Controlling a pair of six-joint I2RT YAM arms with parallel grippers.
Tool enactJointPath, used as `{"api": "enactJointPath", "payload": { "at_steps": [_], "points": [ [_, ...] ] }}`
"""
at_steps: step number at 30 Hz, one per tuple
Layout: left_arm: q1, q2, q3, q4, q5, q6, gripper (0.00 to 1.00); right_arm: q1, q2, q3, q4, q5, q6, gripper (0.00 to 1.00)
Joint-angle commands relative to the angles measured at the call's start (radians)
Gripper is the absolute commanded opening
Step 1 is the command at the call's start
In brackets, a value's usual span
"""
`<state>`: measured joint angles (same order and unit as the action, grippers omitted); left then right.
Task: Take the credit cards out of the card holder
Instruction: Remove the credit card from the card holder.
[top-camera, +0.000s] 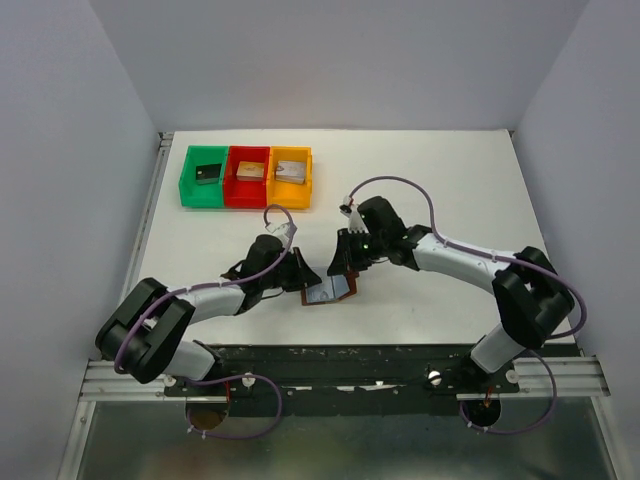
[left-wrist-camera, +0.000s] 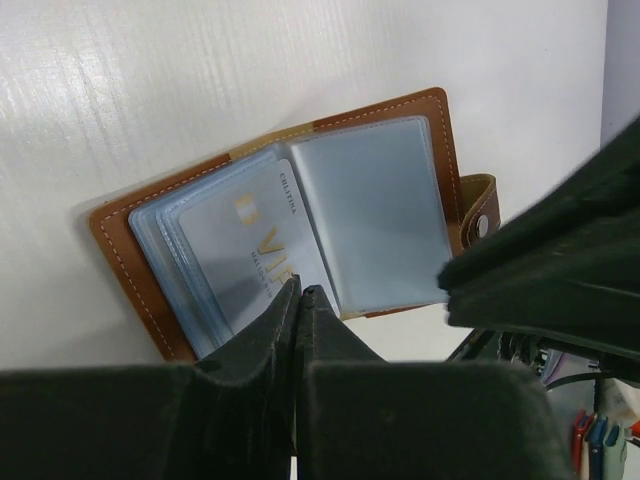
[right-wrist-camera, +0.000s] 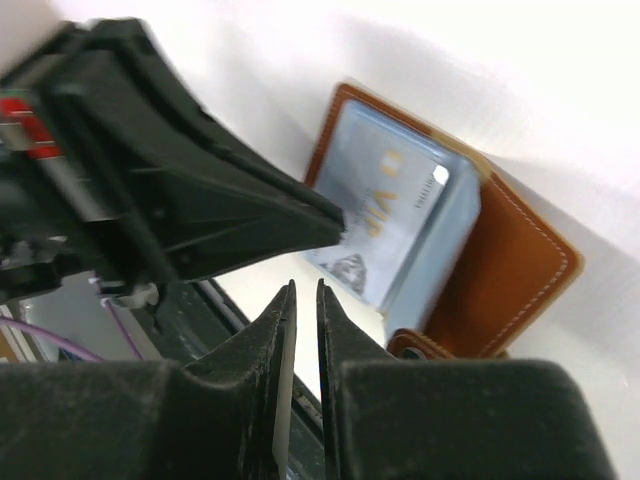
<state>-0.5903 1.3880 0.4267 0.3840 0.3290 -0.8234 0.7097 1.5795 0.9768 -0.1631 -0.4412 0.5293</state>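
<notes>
Sliding the right end effector (right-wrist-camera: 305, 290), ajar by a slim empty gap, toward 7 o'clock onto the silvery credit card (right-wrist-camera: 390, 215) should go best with the left end effector (left-wrist-camera: 303, 292), closed on the sleeve edge, pinning the open card holder (right-wrist-camera: 520, 260) mid-counter (top-camera: 450, 180), at 5 o'clock of the trays (top-camera: 246, 177).

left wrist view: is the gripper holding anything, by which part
Nothing looks gripped: the left gripper, jaws together, only touches the near edge of the silvery VIP credit card in the brown leather card holder.
</notes>
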Motion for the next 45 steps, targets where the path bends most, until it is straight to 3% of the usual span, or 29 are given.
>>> {"api": "enactJointPath", "payload": {
  "at_steps": [1,12,29,45],
  "points": [
    [-0.005,-0.007,-0.002,-0.01,-0.033,0.012,0.09,0.004,0.068,-0.01,-0.038,0.027,-0.017,0.21],
    [-0.005,-0.052,-0.043,-0.037,-0.09,0.015,0.08,0.004,0.142,-0.03,0.045,-0.024,0.018,0.31],
    [-0.003,-0.069,-0.059,-0.099,-0.154,0.024,0.05,-0.013,0.186,-0.066,0.079,0.022,0.049,0.35],
    [-0.005,-0.067,-0.066,-0.122,-0.186,0.033,0.04,-0.046,0.2,-0.138,0.263,-0.08,0.149,0.36]
  ]
}}
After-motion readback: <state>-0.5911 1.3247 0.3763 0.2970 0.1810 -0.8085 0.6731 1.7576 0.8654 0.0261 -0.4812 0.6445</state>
